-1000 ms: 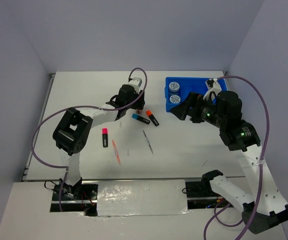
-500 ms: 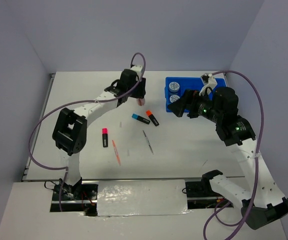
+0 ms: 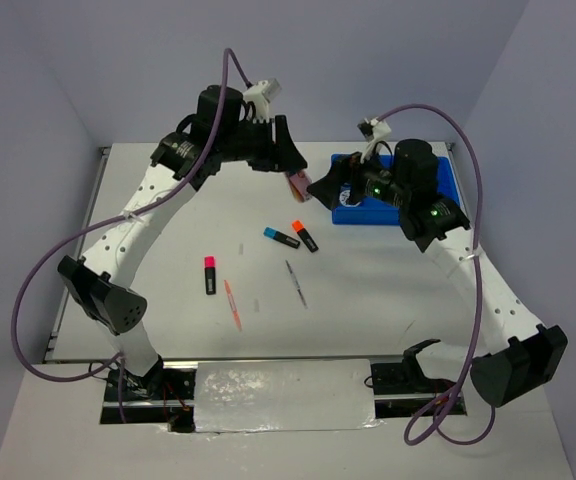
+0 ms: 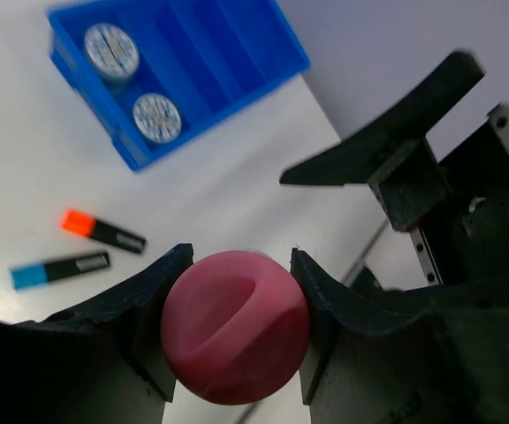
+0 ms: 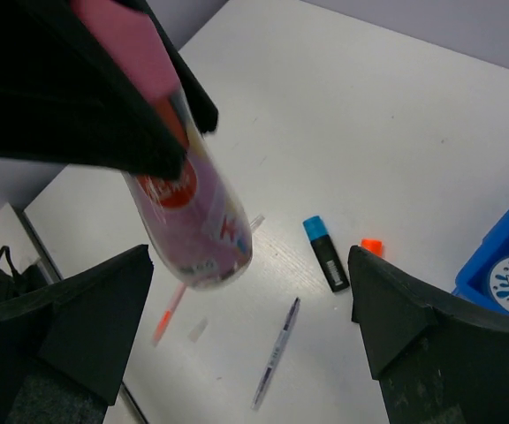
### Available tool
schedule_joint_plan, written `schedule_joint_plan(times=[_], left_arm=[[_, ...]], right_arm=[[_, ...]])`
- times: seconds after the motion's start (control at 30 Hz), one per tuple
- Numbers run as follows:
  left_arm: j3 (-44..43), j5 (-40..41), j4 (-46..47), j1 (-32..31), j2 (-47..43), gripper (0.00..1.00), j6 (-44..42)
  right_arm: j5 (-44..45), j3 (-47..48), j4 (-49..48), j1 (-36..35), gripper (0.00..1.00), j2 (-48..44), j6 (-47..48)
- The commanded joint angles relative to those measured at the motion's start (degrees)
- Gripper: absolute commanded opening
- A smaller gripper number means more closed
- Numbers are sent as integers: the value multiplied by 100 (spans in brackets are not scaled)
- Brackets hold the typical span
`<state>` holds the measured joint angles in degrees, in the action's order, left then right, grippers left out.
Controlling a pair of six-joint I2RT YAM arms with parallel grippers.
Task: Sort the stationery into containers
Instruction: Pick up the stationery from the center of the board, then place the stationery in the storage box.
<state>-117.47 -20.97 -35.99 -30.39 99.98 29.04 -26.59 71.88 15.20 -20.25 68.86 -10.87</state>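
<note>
While the left gripper (image 4: 237, 265) clamps the pink cylinder (image 4: 235, 331) between its two fingers, holding it in the air well above the table (image 3: 388, 290), the right gripper (image 5: 249, 252) faces it with its jaws spread wide and nothing between them; in the right wrist view the cylinder hangs tilted, its lower end near those open fingers but apart from them; in the top view it sits just left of the blue tray (image 3: 440, 185); two tape discs (image 4: 111, 49) lie side by side in the tray along one edge; on the table lie a blue-capped highlighter (image 3: 281, 237) and an orange-capped highlighter (image 3: 305, 236) close together, a pink-capped highlighter (image 3: 209, 275) farther left, an orange pen (image 3: 232, 303) beside it, and a grey pen (image 3: 296, 284).
</note>
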Motion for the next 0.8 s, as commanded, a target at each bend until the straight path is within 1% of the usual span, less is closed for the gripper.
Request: schedule_joint_plan(times=[0.0,0.03,0.13,0.17,0.27,0.47,0.6,0.77], left_arm=[[522,-785,-191,16,-250,0,497],[671,-847,-146,16,-312,0,593],[795,-1040,-58,24,-427,0,664],[831,-1119,-14,25,-445,0,699],[1006,-1330,188,25,-550,0,779],[1226,-1576,461,60,-743,0,902],[1384,-1655,478,77,-849,0,884],[1648,-1963,812,77,-981,0,1060]], right_arm=[[224,178,-122,-295,98,-92,358],[190,160,-123,-391,98,-101,384],[-188,169,-1,-506,98,4,341],[-441,169,18,-558,98,31,323],[-707,134,-26,-717,97,66,226],[-620,-77,35,-787,96,93,138],[-497,-183,105,-814,96,92,138],[-558,-262,-113,-823,91,110,-2]])
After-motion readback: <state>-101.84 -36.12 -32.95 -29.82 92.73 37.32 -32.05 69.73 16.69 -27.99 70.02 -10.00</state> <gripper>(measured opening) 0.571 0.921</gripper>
